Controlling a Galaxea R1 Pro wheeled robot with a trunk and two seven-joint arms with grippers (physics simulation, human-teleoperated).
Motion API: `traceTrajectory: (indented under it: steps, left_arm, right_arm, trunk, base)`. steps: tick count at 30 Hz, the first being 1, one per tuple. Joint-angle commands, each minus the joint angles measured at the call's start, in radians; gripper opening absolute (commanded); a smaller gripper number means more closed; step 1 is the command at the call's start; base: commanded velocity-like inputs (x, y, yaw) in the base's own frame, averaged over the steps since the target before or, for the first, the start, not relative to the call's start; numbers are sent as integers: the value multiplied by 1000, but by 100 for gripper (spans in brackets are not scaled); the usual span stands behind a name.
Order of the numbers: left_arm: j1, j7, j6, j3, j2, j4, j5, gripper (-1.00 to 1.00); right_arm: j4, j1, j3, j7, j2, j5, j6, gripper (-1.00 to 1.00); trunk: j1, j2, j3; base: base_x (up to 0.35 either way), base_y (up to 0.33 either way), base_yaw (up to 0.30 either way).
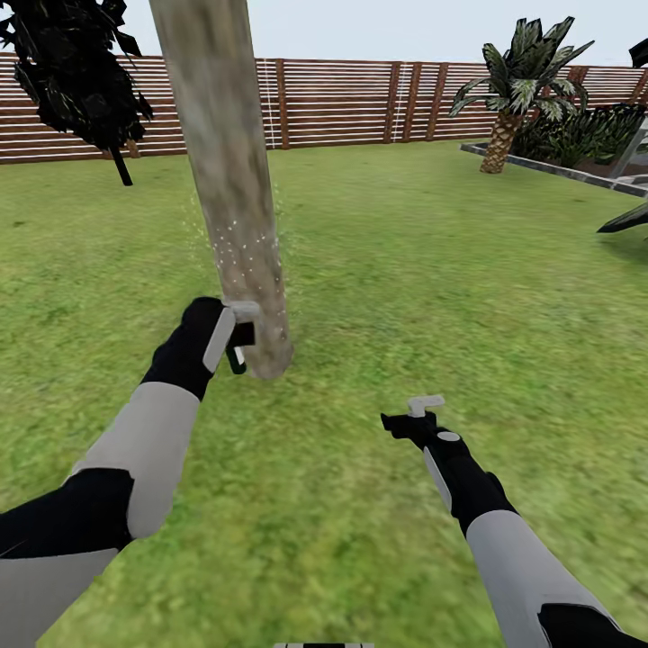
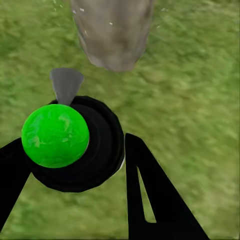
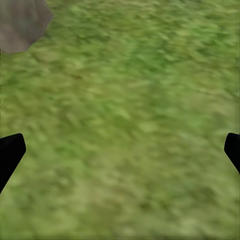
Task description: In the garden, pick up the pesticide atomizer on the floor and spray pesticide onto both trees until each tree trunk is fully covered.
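Atomizer held at the base of one trunk, on lawn.

The pesticide atomizer [image 2: 75, 145] was clamped in the left gripper [image 1: 236, 335], just beside the single tree trunk [image 1: 229, 180], which was flecked with white droplets. The right gripper [image 1: 416, 416] was spread wide and empty over grass [image 1: 405, 270]. One slatted fence [image 1: 360, 99], one palm [image 1: 513, 90] and one dark conifer [image 1: 72, 63] were counted.

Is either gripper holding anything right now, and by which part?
The left gripper holds the pesticide atomizer around its round black body; the right gripper is open.
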Motion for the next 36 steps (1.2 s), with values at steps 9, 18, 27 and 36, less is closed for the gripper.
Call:
traceTrajectory:
  steps: [9,18,27,36]
  left_arm:
    - [79,-4,-18,4,-2,9,10,-100]
    - [105,7,-80,4,1,9,7,-100]
    - [154,9,-99,3,8,9,4,-100]
    - [182,10,-100,2,10,9,-6,-100]
  right_arm:
    - [-2,0,-6,8,2,10,5,100]
    - [-1,0,-5,8,2,10,5,100]
    - [-1,0,-4,8,2,10,5,100]
    - [-1,0,-3,8,2,12,7,100]
  trunk:
    - [0,0,-1]
    - [0,0,-1]
    - [0,0,-1]
    - [0,0,-1]
  base:
    - [0,0,0]
    - [99,0,0]
    - [95,0,-51]
    - [77,94,-4]
